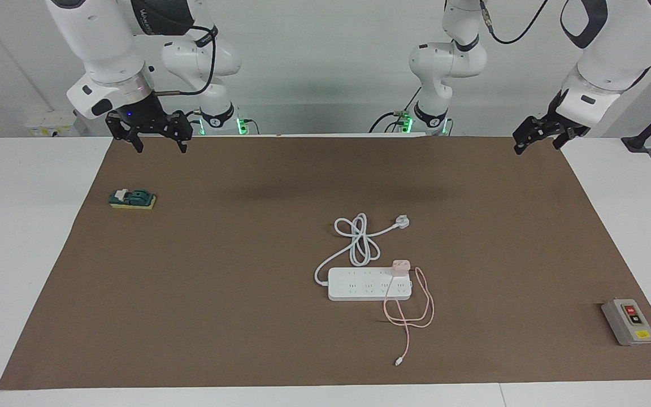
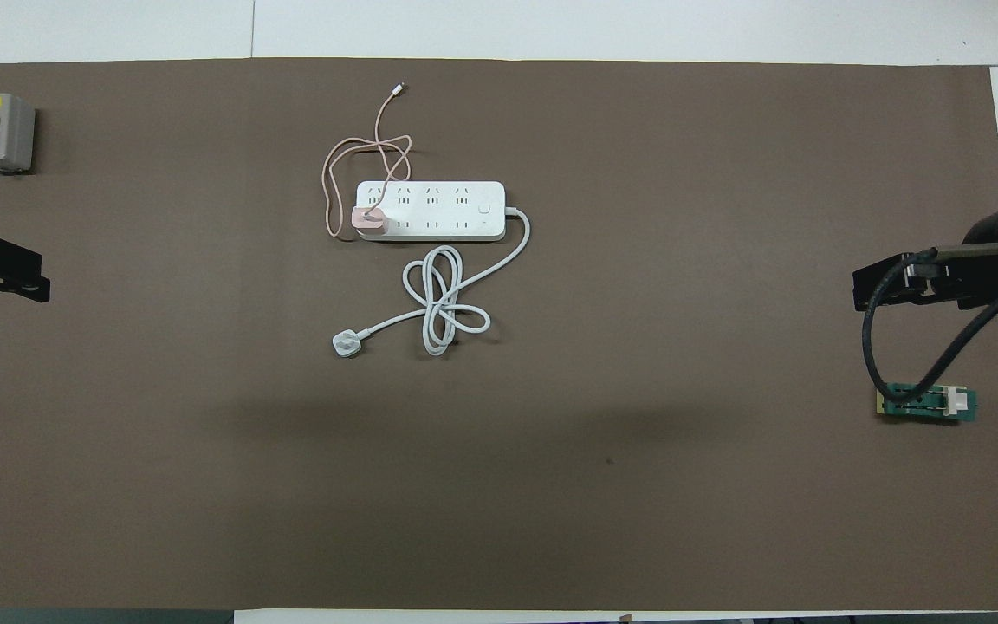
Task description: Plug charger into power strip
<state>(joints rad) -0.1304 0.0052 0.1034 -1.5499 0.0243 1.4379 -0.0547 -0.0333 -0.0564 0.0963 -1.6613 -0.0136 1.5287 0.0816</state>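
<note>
The pink charger (image 1: 400, 267) sits plugged into the white power strip (image 1: 369, 284), on the end socket toward the left arm's end of the table. Its thin pink cable (image 1: 410, 316) loops away from the robots, at 6 o'clock in the facing view. The right gripper (image 1: 157, 138) hangs wide open at 10 o'clock, above the mat (image 1: 218, 282). The left gripper (image 1: 534, 135) hangs at 2 o'clock; its claw is wide open.
</note>
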